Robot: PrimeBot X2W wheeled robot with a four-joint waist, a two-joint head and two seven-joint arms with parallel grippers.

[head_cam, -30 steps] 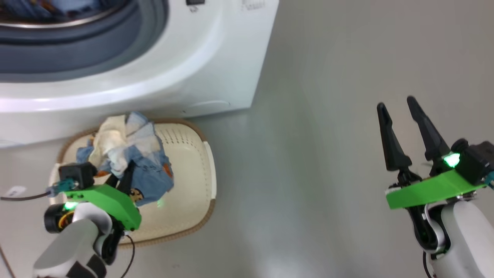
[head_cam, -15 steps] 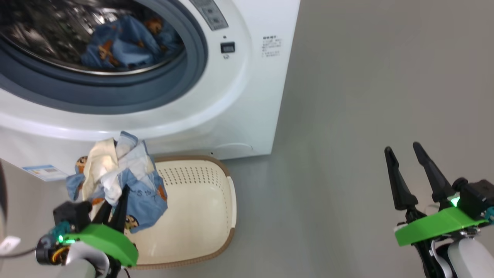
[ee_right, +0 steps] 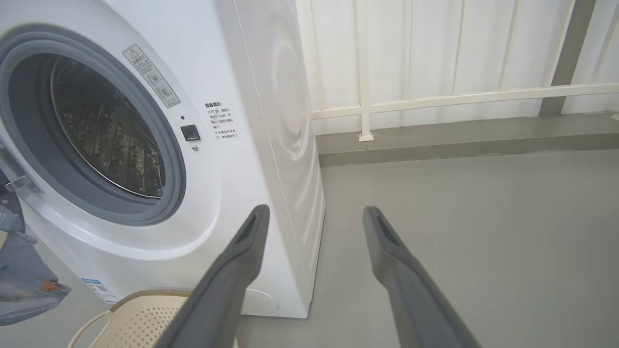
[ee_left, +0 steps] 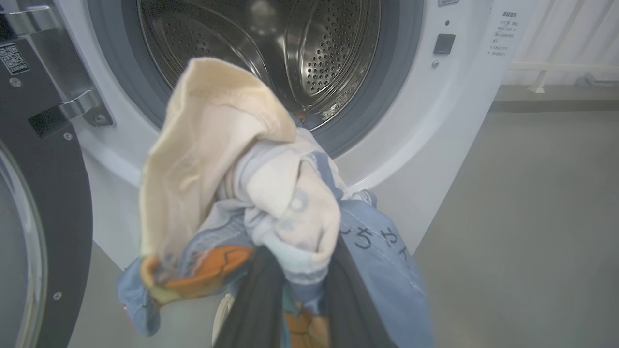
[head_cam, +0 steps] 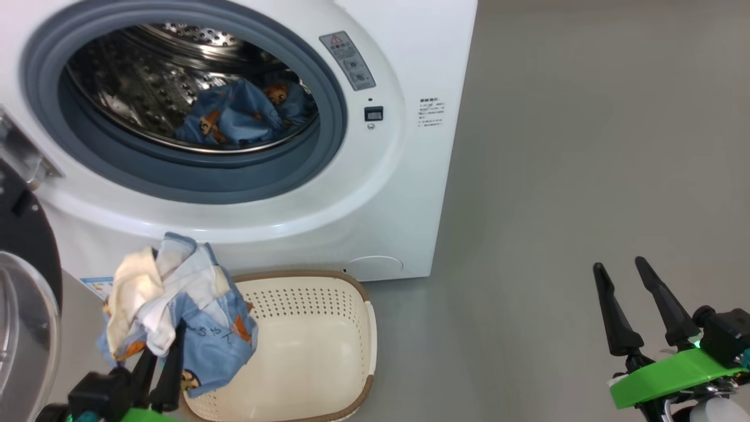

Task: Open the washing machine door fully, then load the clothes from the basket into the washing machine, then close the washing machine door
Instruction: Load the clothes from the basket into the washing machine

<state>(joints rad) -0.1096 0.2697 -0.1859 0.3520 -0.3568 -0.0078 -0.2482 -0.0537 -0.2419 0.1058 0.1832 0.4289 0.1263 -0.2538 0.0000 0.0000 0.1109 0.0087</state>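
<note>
My left gripper (head_cam: 167,343) is shut on a bundle of the clothes (head_cam: 176,299), light blue with bears and cream parts, hanging over the left end of the basket (head_cam: 366,328). In the left wrist view the clothes (ee_left: 242,183) drape over my dark fingers (ee_left: 251,304), facing the open drum. The washing machine (head_cam: 410,176) has another blue bear garment (head_cam: 240,111) inside its drum. The washing machine door (head_cam: 23,234) stands swung open at the left, also in the left wrist view (ee_left: 53,203). My right gripper (head_cam: 619,264) is open and holds nothing over the floor at right (ee_right: 315,210).
Grey floor (head_cam: 586,146) stretches to the right of the machine. A white railing and wall (ee_right: 435,96) stand behind it. The door's metal hinge (ee_left: 72,106) juts out at the machine's left. The basket's rim (ee_right: 140,295) sits tight against the machine's base.
The head camera has tilted up, bringing the drum into view. My left gripper has lifted the clothes bundle up out of the basket. The right gripper stays open.
</note>
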